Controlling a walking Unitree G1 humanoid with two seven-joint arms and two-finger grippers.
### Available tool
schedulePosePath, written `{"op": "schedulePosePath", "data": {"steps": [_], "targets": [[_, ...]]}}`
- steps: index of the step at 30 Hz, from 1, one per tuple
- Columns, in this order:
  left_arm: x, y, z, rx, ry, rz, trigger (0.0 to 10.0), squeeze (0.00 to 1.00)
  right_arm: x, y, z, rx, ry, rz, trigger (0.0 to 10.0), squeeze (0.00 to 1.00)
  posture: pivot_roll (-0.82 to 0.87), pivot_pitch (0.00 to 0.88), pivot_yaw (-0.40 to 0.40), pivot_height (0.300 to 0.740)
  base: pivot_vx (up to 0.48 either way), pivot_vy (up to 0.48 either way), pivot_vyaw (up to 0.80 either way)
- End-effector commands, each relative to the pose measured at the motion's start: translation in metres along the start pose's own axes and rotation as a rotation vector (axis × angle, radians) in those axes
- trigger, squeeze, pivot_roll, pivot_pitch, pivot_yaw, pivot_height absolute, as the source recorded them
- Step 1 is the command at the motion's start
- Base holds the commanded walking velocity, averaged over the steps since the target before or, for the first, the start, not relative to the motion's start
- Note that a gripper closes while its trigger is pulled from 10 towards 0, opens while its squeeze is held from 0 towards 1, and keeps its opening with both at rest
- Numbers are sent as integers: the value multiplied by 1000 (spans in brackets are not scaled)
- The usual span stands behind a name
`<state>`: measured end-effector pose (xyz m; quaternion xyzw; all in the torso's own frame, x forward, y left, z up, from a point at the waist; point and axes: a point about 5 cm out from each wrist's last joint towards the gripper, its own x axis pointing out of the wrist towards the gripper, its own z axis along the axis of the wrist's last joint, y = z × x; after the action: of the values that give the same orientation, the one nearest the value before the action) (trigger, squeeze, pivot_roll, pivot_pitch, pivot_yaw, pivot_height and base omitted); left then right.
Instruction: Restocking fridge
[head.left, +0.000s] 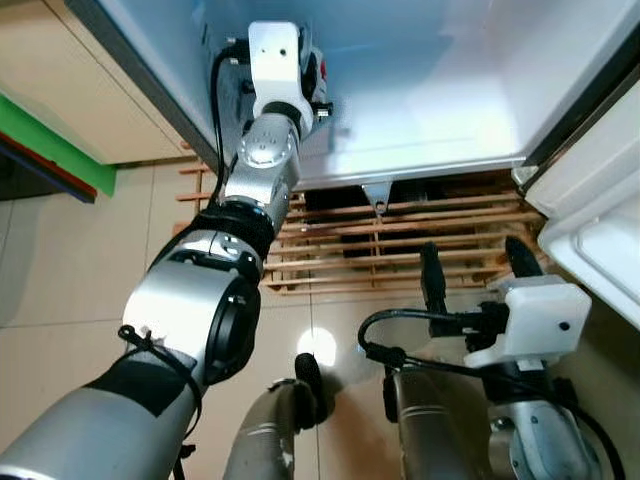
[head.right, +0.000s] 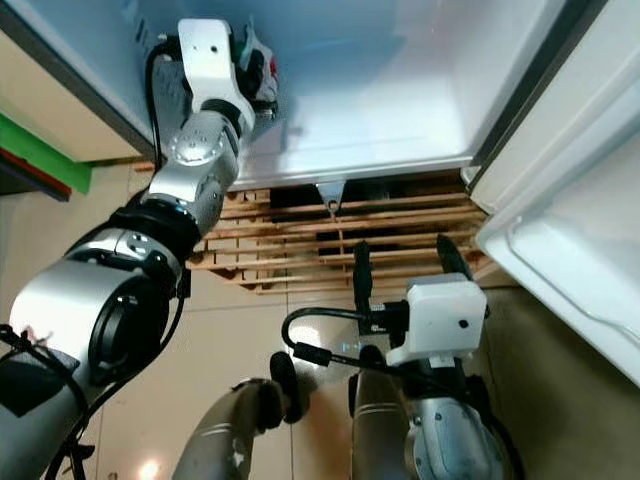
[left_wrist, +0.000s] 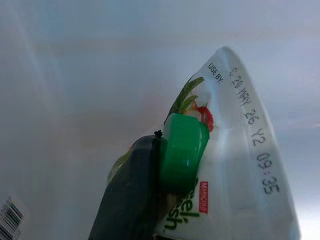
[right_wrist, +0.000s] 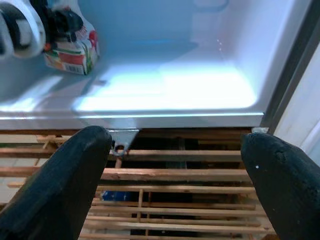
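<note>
Item 1, nearest: right gripper (head.left: 475, 265), held low in front of the robot, fingers spread wide with nothing between them. It hangs above the tiled floor (head.left: 60, 300), short of the fridge.

Item 2: wooden pallet (head.left: 400, 240), slatted, lying on the floor under the fridge's front edge. Gaps between the slats are open.

Item 3: fridge (head.left: 440, 110), door (head.right: 570, 260) swung open on the robot's right. White floor of the compartment looks bare and brightly lit apart from the one item below.

Item 4, farthest: left gripper (right_wrist: 55, 22), arm stretched into the fridge's left rear part, pinching a carton (right_wrist: 72, 52). In the left wrist view one finger (left_wrist: 132, 195) presses beside the green cap (left_wrist: 182, 155), high on the gabled top. Whether the carton's base touches the fridge floor I cannot tell.

Risks, judged:
- Grip sits high, near the cap; a tall carton let go while tilted or off the floor may topple.
- Pulling the fingers back may snag the cap and drag the carton.
- A carton sliding forward could fall onto the pallet.
- Extended arm runs close to the fridge's left wall; a bump is possible.
</note>
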<state>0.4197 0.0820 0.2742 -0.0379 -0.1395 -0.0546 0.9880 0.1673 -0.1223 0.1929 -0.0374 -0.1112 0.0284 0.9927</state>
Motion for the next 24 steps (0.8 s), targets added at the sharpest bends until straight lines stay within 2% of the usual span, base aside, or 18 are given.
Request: {"op": "schedulePosePath", "data": {"steps": [1, 6, 14, 15, 16, 20, 22, 24], "targets": [[-7, 26, -23, -45, 115, 99, 10000, 0, -11, -3, 5, -22, 31, -8, 10000, 0, -424, 517, 144, 740, 0, 0, 0], [-7, 34, -25, -85, 133, 125, 10000, 0, -22, -10, 10, -50, 73, -23, 10000, 0, -487, 536, 117, 740, 0, 0, 0], [-8, 44, -27, -80, 155, 127, 10000, 0, -32, -15, 10, -80, 109, -38, 10000, 0, -526, 545, 87, 740, 0, 0, 0], [-8, 45, -27, -84, 155, 130, 10000, 655, -32, -15, 10, -81, 111, -35, 10000, 0, -528, 546, 85, 740, 0, 0, 0], [-8, 47, -27, -88, 156, 135, 10000, 1000, -32, -15, 9, -81, 113, -33, 10000, 0, -528, 546, 85, 740, 0, 0, 0], [-8, 50, -25, -88, 155, 142, 10000, 1000, -32, -14, 9, -80, 119, -31, 10000, 0, -532, 547, 82, 740, 0, 0, 0], [-7, 49, -22, -8, 148, 133, 10000, 1000, -34, -15, 8, -82, 127, -36, 10000, 0, -531, 545, 85, 740, 0, 0, 0], [-6, 49, -22, 17, 147, 133, 10000, 1000, -34, -15, 8, -83, 130, -38, 10000, 0, -531, 545, 85, 740, 0, 0, 0]]}}
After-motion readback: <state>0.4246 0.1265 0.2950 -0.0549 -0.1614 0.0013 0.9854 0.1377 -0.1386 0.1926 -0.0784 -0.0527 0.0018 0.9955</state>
